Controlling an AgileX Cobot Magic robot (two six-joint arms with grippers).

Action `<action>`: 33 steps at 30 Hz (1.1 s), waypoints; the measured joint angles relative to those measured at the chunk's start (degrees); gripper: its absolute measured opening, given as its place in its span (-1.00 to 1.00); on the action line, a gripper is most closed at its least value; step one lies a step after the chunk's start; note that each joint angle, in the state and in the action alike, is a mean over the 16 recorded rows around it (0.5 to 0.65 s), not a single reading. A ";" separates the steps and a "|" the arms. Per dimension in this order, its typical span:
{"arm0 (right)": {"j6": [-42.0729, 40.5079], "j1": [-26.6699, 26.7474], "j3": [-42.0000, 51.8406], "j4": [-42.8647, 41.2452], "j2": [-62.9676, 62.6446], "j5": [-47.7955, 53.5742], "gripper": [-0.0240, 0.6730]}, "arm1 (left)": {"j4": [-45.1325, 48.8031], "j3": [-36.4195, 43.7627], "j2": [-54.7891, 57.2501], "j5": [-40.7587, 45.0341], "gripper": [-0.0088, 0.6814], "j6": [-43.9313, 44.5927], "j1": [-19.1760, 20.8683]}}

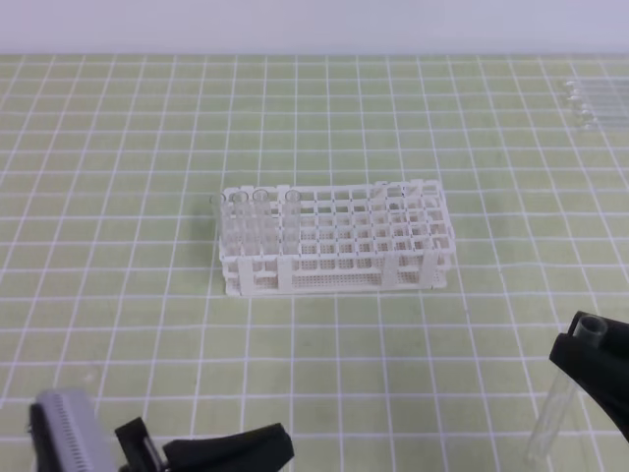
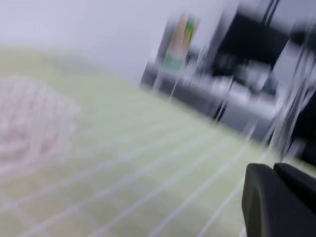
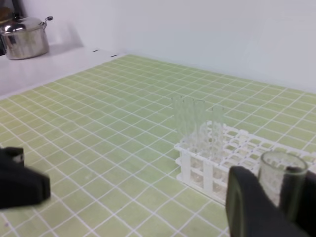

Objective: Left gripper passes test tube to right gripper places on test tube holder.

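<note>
**No readable text anywhere**

Nothing legible on the test tube holder (image 1: 334, 241), on the test tube (image 1: 562, 408), or on the green gridded worktop (image 1: 128, 295). Left wrist view too blurred to read; only a smear of green and orange on an upright shape (image 2: 180, 42) in the background, letters not made out. No marking visible on the steel pot (image 3: 23, 37).

Left gripper (image 1: 211, 450) fingers closed; right gripper (image 1: 595, 369) fingers clamped, low.
</note>
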 joint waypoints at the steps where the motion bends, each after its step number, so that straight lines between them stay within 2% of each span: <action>1: 0.00 0.00 0.00 0.00 0.00 -0.03 -0.64 | 0.00 -0.67 -1.69 3.14 -0.95 1.24 0.01; 10: 0.00 0.00 0.04 0.00 0.00 -0.45 -0.64 | -0.60 -12.45 -10.82 31.96 -0.98 15.94 0.76; 16: 0.00 0.00 0.07 0.00 0.00 -0.66 -0.64 | -1.32 -18.53 -14.93 41.66 -0.98 23.08 4.29; 21: 0.00 0.00 0.08 0.00 0.00 -0.76 -0.64 | -1.57 -20.29 -19.93 45.79 -0.98 24.94 8.45; 26: 0.00 0.00 0.08 0.00 0.00 -0.80 -0.64 | -1.33 -20.36 -27.36 54.15 -0.98 25.05 12.21; 33: 0.00 0.00 0.08 0.00 0.00 -0.99 -0.64 | -0.65 -20.34 -38.56 67.62 -0.98 23.48 14.17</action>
